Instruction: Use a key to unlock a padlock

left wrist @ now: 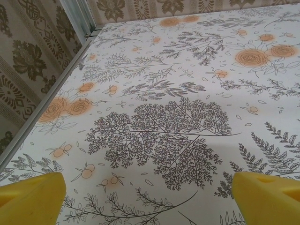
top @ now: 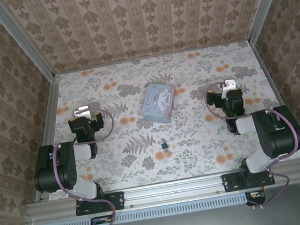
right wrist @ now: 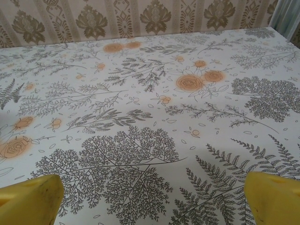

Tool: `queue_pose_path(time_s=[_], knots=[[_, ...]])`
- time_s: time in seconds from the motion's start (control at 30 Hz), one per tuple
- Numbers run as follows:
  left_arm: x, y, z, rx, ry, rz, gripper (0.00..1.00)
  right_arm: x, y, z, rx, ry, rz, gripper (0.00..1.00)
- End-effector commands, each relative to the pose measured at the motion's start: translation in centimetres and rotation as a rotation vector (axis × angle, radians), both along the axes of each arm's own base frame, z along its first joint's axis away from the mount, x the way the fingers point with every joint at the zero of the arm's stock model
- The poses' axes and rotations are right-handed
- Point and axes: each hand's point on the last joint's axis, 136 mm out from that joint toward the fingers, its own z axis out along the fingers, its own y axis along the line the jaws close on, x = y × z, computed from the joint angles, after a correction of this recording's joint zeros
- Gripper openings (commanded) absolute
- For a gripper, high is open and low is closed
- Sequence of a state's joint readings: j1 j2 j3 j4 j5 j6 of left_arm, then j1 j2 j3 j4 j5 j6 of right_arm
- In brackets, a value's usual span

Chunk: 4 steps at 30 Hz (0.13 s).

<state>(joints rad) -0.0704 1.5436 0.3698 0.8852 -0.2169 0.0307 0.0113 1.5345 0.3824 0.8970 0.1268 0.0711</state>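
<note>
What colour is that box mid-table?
The box is pale blue with a white cartoon character; top view.

Top external: fixed high above and behind the arm bases (top: pixel 96 202), angled steeply down, whole bench (top: pixel 200 139) in frame up to the back wall (top: pixel 146 16).
Left wrist: mounted behind the left claw (left wrist: pixel 149 199), low and close over the bench, facing forward toward the far-left corner rail (left wrist: pixel 77 14).
Right wrist: likewise behind the right claw (right wrist: pixel 150 201), low, facing the back wall.
Shared with the top view: floral bench surface ahead of each claw, back wall strip.
</note>
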Motion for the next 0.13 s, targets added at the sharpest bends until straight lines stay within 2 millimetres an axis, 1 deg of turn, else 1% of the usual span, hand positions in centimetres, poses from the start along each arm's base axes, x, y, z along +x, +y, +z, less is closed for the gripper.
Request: queue_pose_path(time_s=[0.0, 0.1], knots=[[0.58, 0.25, 1.1, -0.005, -0.036, 0.006, 1.0, 0.38, 0.6, 0.17, -0.017, 0.005, 0.031, 1.0], [0.58, 0.29, 1.09, -0.005, -0.036, 0.006, 1.0, 0.27, 0.61, 0.25, -0.019, -0.001, 0.034, 0.99]])
